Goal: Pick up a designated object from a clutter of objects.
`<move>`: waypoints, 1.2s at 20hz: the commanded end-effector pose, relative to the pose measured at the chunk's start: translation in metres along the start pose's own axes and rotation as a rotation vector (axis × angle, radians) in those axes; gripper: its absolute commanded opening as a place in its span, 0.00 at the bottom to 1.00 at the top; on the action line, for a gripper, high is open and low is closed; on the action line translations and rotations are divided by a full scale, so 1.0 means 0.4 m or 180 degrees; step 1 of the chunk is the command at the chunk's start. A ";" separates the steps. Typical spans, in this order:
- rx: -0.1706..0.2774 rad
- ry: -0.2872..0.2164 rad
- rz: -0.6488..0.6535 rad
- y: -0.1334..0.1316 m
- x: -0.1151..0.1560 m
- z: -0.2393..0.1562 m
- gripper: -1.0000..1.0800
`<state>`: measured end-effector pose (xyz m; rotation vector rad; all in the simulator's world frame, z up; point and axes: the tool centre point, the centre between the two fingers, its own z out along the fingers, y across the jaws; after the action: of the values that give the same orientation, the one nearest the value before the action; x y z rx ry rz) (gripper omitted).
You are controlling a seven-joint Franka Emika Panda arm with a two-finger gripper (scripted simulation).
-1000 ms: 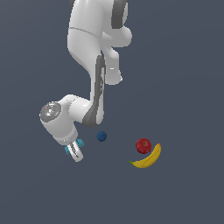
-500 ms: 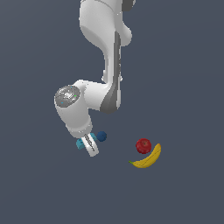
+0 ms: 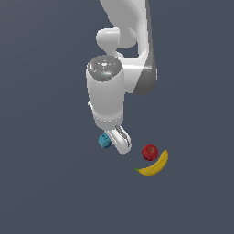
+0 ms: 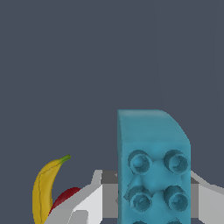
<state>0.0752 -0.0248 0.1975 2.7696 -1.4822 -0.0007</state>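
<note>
The designated object, a teal studded block (image 3: pixel 104 141), sits between the fingers of my gripper (image 3: pixel 113 140), which is shut on it. In the wrist view the block (image 4: pixel 153 162) fills the space between the two white fingers (image 4: pixel 87 203), studs facing the camera. The block hangs at the exterior view's left of the rest of the clutter of objects, a red apple (image 3: pixel 150 152) and a yellow banana (image 3: pixel 155 165). Both lie apart from the gripper.
The banana (image 4: pixel 43 192) and a sliver of the apple (image 4: pixel 65 197) show beside one finger in the wrist view. The arm's large white body (image 3: pixel 106 93) stands over the gripper. The floor is plain dark grey.
The arm has swung toward the exterior view's right, carrying the teal block with it and nearer the apple. The dark blue ball seen earlier is now covered by the gripper and block.
</note>
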 end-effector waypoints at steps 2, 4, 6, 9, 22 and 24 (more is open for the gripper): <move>-0.0001 0.0004 0.0003 -0.045 -0.069 -0.080 0.00; -0.0001 0.0006 0.0004 -0.071 -0.108 -0.124 0.00; -0.0001 0.0006 0.0004 -0.098 -0.146 -0.167 0.00; -0.0002 0.0008 0.0005 -0.138 -0.203 -0.232 0.00; 0.0000 0.0003 0.0002 -0.273 -0.382 -0.439 0.00; 0.0001 0.0002 0.0001 -0.284 -0.395 -0.454 0.00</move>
<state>0.0815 0.1645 0.3736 2.7702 -1.4810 0.0002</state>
